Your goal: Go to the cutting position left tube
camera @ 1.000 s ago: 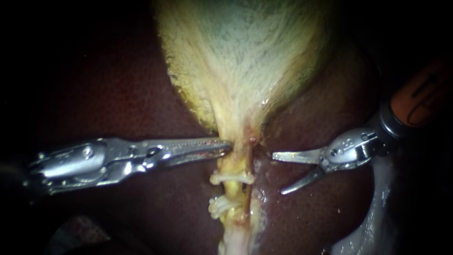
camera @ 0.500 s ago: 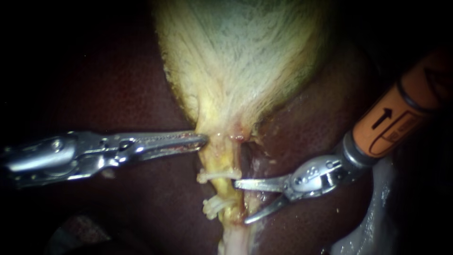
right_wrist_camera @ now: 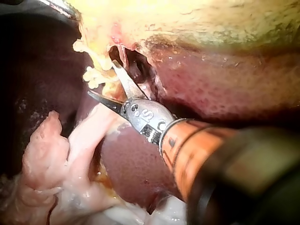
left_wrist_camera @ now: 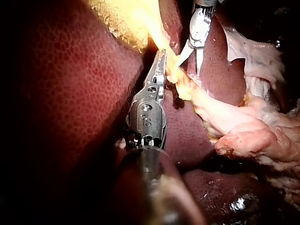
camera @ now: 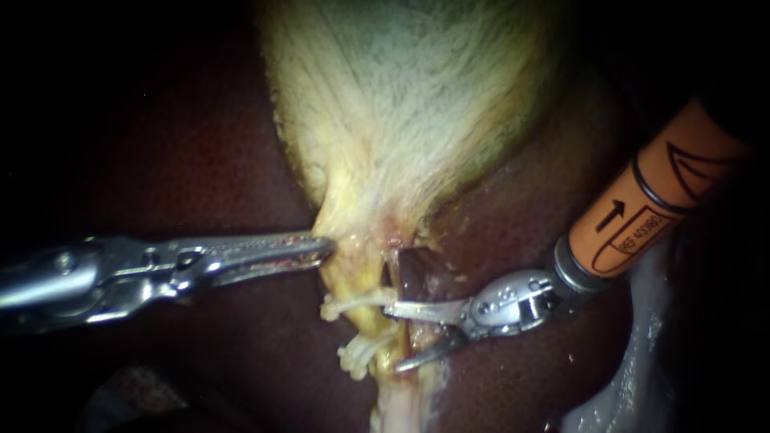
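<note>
The pale yellow-white gallbladder (camera: 409,104) narrows down into a yellow tube (camera: 362,277) that carries two white clips (camera: 353,303) (camera: 361,349). My left instrument (camera: 321,244) comes in from the left, its jaws shut on the tissue at the gallbladder's neck, which is drawn leftwards. My right instrument (camera: 395,337) has an orange shaft and two thin blades, which stand open. Its upper blade lies by the upper clip and its lower blade below the lower clip, against the tube's right side. In the right wrist view the open blades (right_wrist_camera: 105,84) reach the clipped tube (right_wrist_camera: 91,75).
Dark red liver (camera: 200,160) surrounds the tube on both sides. Pale pink loose tissue (camera: 634,377) lies at the lower right, also seen beside the instruments (left_wrist_camera: 243,126) (right_wrist_camera: 56,154). A dark gap (camera: 413,273) opens just right of the tube.
My right instrument has moved left and down until its open blades reach the clipped tube. My left instrument has drawn the gallbladder's neck to the left.
</note>
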Controlling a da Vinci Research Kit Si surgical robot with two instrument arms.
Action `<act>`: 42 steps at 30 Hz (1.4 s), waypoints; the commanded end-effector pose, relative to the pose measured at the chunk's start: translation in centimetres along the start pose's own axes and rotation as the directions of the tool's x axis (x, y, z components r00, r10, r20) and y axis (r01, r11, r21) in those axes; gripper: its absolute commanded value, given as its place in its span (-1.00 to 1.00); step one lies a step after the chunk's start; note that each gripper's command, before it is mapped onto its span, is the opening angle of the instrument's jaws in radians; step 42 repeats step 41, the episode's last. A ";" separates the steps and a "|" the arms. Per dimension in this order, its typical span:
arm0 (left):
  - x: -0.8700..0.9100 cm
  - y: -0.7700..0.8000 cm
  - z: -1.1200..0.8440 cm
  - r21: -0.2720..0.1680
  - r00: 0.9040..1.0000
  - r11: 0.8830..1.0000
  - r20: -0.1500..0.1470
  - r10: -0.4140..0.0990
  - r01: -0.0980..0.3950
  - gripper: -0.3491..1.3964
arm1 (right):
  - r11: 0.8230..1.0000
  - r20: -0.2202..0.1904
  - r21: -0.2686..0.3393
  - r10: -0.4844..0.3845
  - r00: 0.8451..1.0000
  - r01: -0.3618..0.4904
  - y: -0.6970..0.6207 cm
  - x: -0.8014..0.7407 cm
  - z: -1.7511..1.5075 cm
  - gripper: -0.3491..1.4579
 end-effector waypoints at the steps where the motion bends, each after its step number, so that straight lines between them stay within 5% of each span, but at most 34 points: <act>1: 0.00 0.00 0.01 0.001 1.000 1.000 0.000 0.001 -0.001 -0.71 | 1.000 0.001 -0.001 0.000 1.000 0.000 0.00 0.01 0.03 0.95; 13: 0.03 0.07 0.10 0.000 1.000 1.000 0.000 0.001 -0.001 -0.71 | 0.996 -0.043 0.089 0.020 0.999 -0.016 -0.12 0.16 0.49 0.93; 25: 0.04 0.07 0.15 0.000 1.000 1.000 0.001 0.001 -0.001 -0.71 | 0.996 -0.056 0.074 0.050 0.997 -0.046 -0.05 0.27 0.86 0.93; 42: 0.04 0.07 0.17 0.000 1.000 1.000 0.001 0.001 -0.001 -0.71 | 0.996 -0.056 0.075 0.050 0.997 -0.046 -0.03 0.25 0.85 0.93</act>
